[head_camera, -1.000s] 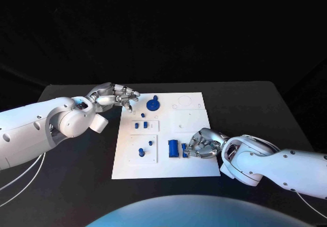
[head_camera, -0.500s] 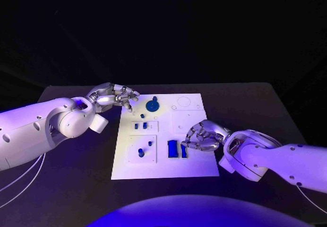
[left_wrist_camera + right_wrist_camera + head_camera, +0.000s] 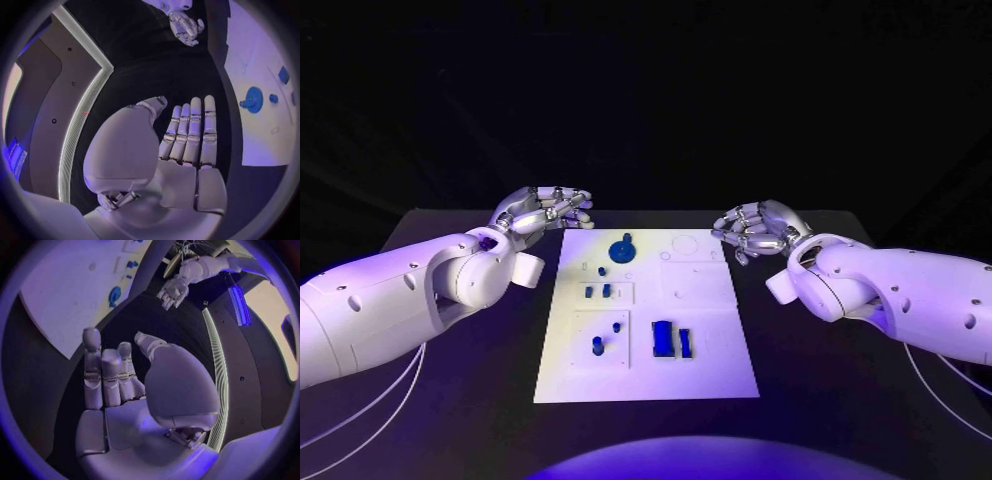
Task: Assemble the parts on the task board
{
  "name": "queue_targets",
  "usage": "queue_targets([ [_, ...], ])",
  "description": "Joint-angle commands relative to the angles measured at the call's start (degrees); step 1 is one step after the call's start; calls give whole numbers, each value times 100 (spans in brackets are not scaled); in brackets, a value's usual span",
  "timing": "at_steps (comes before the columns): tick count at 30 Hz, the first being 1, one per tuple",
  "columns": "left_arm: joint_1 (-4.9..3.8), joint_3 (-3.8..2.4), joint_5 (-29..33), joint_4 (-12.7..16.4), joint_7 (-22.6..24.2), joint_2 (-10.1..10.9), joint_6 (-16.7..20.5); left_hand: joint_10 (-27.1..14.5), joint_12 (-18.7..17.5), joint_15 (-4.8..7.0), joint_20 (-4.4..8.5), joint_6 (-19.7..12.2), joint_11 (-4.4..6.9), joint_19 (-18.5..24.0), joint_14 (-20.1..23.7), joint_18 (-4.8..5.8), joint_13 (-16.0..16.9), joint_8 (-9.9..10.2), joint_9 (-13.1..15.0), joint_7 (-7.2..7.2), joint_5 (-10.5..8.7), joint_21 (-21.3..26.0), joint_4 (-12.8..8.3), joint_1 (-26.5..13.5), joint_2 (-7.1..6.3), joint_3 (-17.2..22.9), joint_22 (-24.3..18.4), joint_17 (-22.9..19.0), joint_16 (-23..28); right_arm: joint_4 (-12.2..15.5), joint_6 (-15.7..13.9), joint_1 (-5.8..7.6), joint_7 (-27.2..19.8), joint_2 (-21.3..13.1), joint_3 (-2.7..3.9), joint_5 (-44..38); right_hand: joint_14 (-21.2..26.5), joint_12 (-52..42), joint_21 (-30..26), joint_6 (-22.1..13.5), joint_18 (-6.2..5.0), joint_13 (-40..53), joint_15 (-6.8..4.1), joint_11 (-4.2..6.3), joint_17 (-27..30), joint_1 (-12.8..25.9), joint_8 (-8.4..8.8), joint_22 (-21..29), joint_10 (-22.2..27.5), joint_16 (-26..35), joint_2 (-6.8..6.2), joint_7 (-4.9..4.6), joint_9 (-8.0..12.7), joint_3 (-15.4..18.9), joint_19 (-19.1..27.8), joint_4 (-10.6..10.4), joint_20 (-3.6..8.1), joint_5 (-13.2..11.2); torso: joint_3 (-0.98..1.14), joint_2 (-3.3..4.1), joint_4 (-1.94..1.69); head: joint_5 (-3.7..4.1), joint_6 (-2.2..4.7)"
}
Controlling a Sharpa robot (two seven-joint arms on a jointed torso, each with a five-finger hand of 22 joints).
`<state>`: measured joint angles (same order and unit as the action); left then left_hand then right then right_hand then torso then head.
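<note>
The task board lies in the middle of the black table, and everything else can be placed against it. The left hand is held just off the board's far left corner, the right hand just off its far right corner; neither touches the board. Both hands are released: in the wrist views the fingers are still partly curled over an empty palm, and nothing is grasped. Such a withdrawn, symmetrical pose probably leaves the board open to the head camera. On the board, a round blue part sits near the far edge, small blue pegs at mid-board toward the left, and two blue bars near the front. Which parts are already seated cannot be told.
</note>
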<state>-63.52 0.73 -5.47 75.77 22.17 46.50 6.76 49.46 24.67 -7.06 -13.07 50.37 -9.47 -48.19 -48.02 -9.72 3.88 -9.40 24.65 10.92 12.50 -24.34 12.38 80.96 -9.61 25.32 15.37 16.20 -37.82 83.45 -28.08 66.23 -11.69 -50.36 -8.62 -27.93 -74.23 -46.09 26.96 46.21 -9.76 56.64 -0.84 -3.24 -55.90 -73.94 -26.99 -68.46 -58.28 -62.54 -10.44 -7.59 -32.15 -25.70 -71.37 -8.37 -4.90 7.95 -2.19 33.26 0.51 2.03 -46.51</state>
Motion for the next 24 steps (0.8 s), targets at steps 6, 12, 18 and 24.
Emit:
queue_targets([
  [6, 21, -5, 549, -468, 513, -235, 493, 202, -1192, -242, -318, -184, -200, 330, 212, -54, -28, 246, -419, 15, -8, 1181, -86, 19, -7, 126, -734, -304, 1535, -910, 625, 56, -1116, 470, 49, 1500, 1972, 2295, -1909, -547, -41, -2789, 493, -415, 1925, 27, 832, 1617, 580, 2506, -166, -340, 796, -618, 1185, 315, -502, 24, 81, -189, 5, -118, 300],
  [12, 26, -1, 370, -467, 307, -235, 369, -4946, -2467, 706, 1307, -5037, 947, 4819, 4802, 972, -388, 940, -2465, -1092, -1250, 2434, -1238, -2702, 961, -2532, -1537, -1620, 3782, -943, 269, 50, -767, 516, 71, 1124, 7423, 4609, -2696, -4621, 976, -5664, 84, 324, 5590, 2548, 2699, 6846, 5828, 6254, 1044, 759, 3215, 2570, 7137, 837, 490, -795, 60, -159, 9, -112, 302],
  [18, 66, -10, 392, -226, 365, -228, 799, -4946, -2467, 706, 1307, -5037, 947, 4819, 4802, 972, -388, 940, -2465, -1092, -1250, 2434, -1238, -3912, 961, -2532, -1537, -1620, 3782, -577, -161, -101, -1007, 528, 253, 1508, 7423, 4609, -2696, -4621, 976, -5664, 84, 324, 5590, 7394, 2699, 6846, 5828, 6254, 1044, 759, 3215, 2570, 7137, 837, 490, -795, 98, -170, -5, -133, 518],
  [24, 150, -30, 440, 286, 489, -213, 1714, -4946, -2467, 706, 1307, -5037, 947, 4819, 4802, 972, -388, 940, -2465, -1092, -1250, 2434, -1238, -8096, 961, -2532, -1537, -1620, 3782, 135, -997, -394, -1472, 550, 606, 2252, 7423, 4609, -2696, -4621, 976, -5664, 84, 324, 5590, 7394, 2699, 6846, 5828, 6254, 1044, 759, 3215, 2570, 7137, 837, 490, -795, 170, -193, -32, -175, 930],
])
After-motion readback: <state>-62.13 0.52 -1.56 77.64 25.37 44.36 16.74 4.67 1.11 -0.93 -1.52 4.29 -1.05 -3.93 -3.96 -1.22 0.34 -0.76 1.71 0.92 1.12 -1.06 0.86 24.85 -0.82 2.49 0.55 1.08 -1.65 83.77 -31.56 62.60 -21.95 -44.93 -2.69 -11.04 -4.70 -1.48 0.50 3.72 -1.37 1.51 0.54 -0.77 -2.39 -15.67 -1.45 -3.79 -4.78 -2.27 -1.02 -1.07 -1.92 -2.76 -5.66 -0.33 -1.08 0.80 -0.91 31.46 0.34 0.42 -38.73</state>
